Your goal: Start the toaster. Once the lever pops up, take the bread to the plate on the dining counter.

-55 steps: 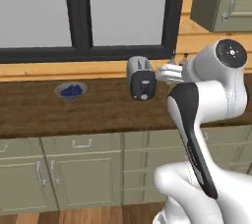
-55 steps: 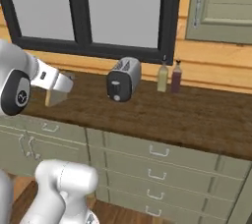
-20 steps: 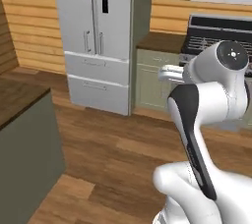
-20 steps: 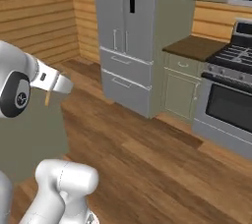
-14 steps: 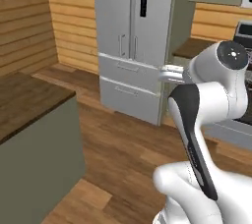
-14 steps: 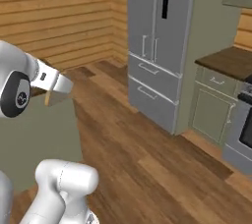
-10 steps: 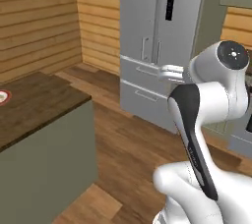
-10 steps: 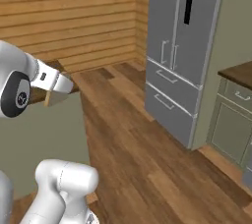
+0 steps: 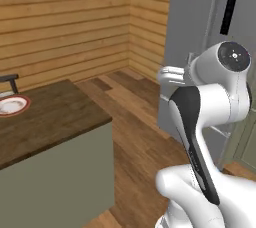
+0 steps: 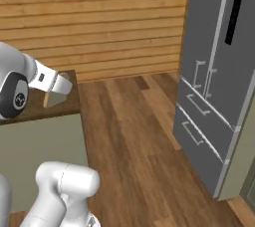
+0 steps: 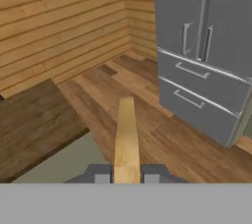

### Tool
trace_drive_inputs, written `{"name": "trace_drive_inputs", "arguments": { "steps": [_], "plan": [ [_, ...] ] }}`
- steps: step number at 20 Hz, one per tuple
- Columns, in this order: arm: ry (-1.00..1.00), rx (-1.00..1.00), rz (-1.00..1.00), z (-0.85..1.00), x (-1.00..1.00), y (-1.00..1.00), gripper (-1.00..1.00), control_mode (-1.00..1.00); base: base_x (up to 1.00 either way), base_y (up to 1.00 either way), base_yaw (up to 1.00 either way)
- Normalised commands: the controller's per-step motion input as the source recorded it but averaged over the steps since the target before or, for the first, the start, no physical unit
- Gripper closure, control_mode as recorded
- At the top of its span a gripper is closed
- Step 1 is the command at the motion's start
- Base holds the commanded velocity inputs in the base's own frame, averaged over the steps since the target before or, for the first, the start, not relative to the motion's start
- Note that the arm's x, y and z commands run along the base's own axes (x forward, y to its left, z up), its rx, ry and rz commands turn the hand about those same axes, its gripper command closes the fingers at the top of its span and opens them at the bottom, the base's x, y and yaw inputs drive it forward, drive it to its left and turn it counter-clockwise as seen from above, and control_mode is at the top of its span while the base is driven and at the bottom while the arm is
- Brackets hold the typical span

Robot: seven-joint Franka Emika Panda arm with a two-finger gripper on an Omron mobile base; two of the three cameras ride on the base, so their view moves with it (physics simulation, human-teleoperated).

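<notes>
In the hand view, the bread [image 11: 126, 137], a thin light-tan slice seen edge-on, stands between the two dark fingertips of my gripper [image 11: 126, 175], which is shut on it. From the right base view the slice [image 10: 51, 98] hangs under the hand [image 10: 56, 83], over the corner of the dining counter [image 10: 30, 114]. The counter's dark-brown top [image 9: 55, 117] lies at the lower left of the left base view, with the red-rimmed plate [image 9: 12, 105] at its far left end. My hand [image 9: 171, 75] is held well to the right of it. The toaster is out of view.
A tall grey fridge [image 10: 214, 71] with drawers stands on the right, also in the hand view [image 11: 206, 46]. Wood-plank walls [image 9: 65, 22] close the corner behind. Open wooden floor [image 10: 134, 141] runs between the counter and the fridge.
The whole scene has swung as the base turned: the fridge slid to the right and the dining counter with the plate came further into view on the left. The bread stays in the gripper.
</notes>
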Motion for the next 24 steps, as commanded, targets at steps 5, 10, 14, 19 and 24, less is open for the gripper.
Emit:
{"name": "trace_drive_inputs", "arguments": {
  "steps": [5,10,14,19,24],
  "plan": [
    [0.0,0.0,0.0,0.0,0.0,0.0,1.0,1.0,1.0,-0.79,0.35],
    [0.0,0.0,0.0,0.0,0.0,0.0,1.0,1.0,1.0,-0.61,0.39],
    [0.0,0.0,0.0,0.0,0.0,0.0,1.0,1.0,1.0,-0.49,0.44],
    [0.0,0.0,0.0,0.0,0.0,0.0,1.0,1.0,1.0,-0.4,0.42],
    [0.0,0.0,0.0,0.0,0.0,0.0,1.0,1.0,1.0,-0.36,0.38]
  ]
}}
